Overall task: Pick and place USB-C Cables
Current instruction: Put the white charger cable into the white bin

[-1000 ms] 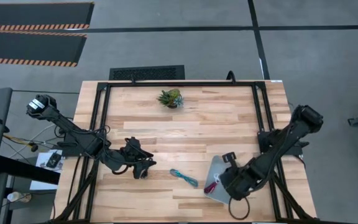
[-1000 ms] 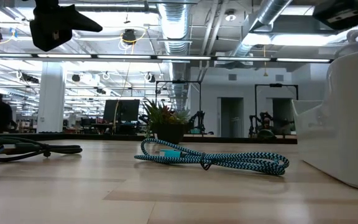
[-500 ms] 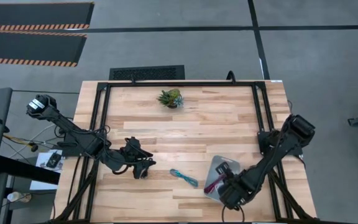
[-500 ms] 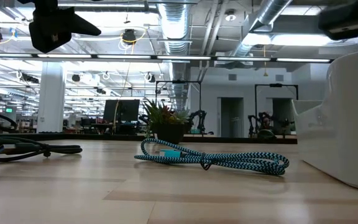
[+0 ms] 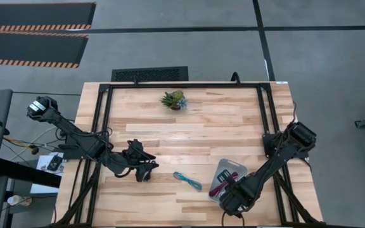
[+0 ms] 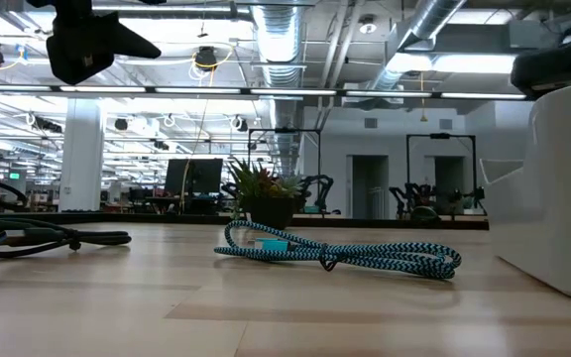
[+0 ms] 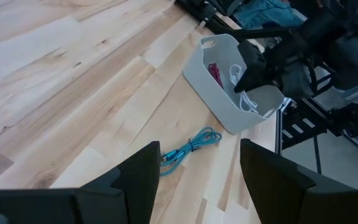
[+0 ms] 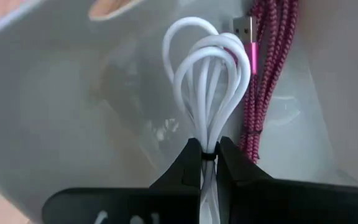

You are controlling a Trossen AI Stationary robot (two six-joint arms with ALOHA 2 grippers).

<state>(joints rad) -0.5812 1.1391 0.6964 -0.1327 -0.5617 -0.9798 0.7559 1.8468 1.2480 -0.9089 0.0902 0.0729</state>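
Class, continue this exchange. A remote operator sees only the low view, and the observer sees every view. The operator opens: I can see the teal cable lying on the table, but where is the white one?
Observer: The right gripper is shut on the white cable, over the inside of the tray, beside the maroon cable.
Operator: And what is the left gripper doing?
Observer: The left gripper is open and holds nothing. It hovers above the table, facing the teal cable.

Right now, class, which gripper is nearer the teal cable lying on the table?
Left. The left gripper sits just beside the teal cable on the bare wood. The right gripper is farther off, in the tray, clamping the white cable.
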